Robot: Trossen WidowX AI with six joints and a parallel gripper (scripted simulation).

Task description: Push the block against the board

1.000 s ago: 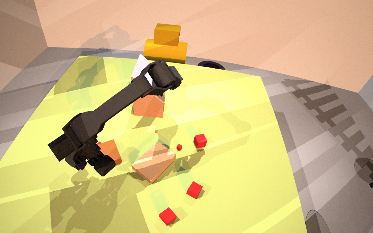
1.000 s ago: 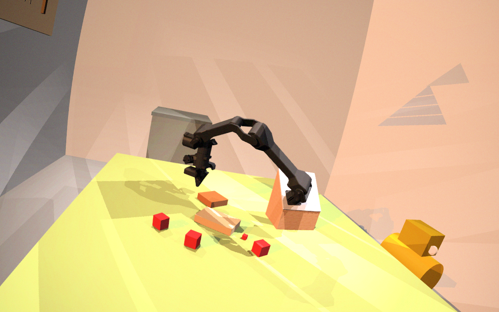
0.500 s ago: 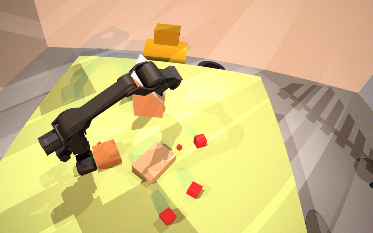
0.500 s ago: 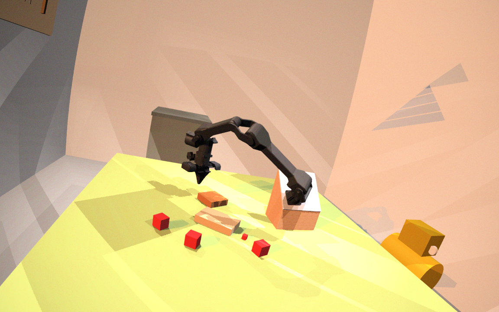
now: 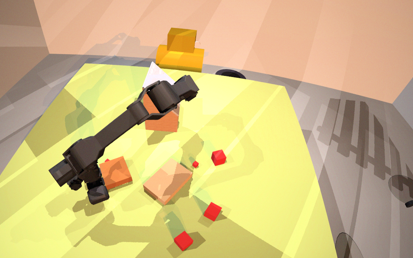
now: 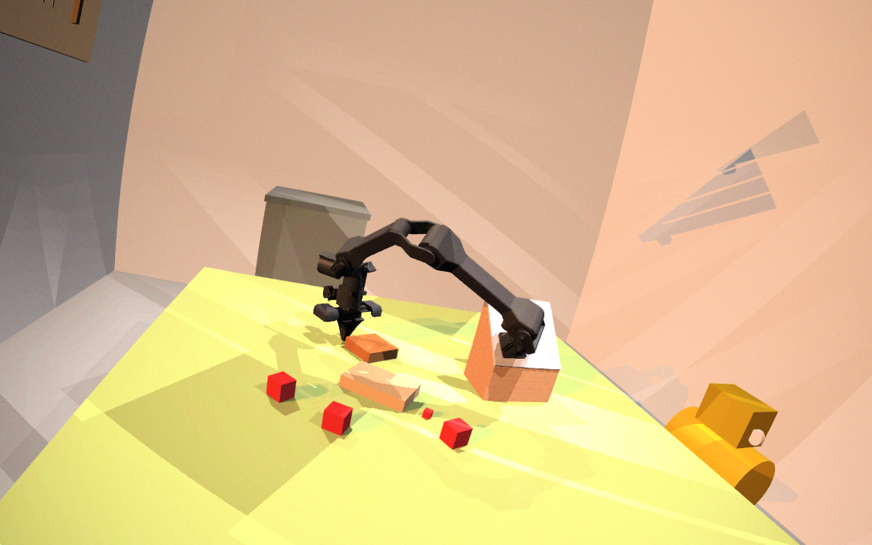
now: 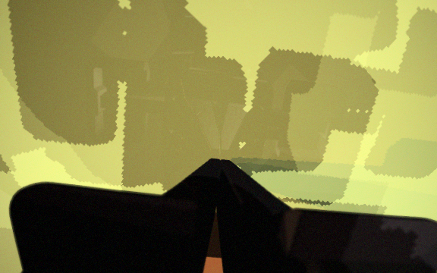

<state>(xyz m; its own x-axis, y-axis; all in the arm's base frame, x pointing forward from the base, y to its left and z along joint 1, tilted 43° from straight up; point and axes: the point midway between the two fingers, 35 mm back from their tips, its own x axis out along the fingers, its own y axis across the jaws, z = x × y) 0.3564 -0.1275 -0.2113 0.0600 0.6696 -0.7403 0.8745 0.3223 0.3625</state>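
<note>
The square orange block (image 5: 115, 171) (image 6: 371, 347) lies flat on the yellow table (image 5: 249, 179) (image 6: 154, 440). The paler, larger board (image 5: 167, 181) (image 6: 379, 386) lies to its right, turned at an angle and apart from it by a narrow gap. My gripper (image 5: 99, 192) (image 6: 345, 333) (image 7: 218, 169) is shut and empty, pointing down with its tip near the table. It stands at the block's side that faces away from the board, close to it or touching. In the wrist view only a sliver of the orange block (image 7: 213, 265) shows between the fingers' bases.
Three red cubes (image 5: 218, 157) (image 5: 212, 211) (image 5: 183, 240) and a tiny one (image 5: 195, 164) lie right of and in front of the board. The arm's base sits on an orange pedestal (image 5: 164, 123) (image 6: 513, 382). A yellow-orange shape (image 5: 180, 52) lies off the table.
</note>
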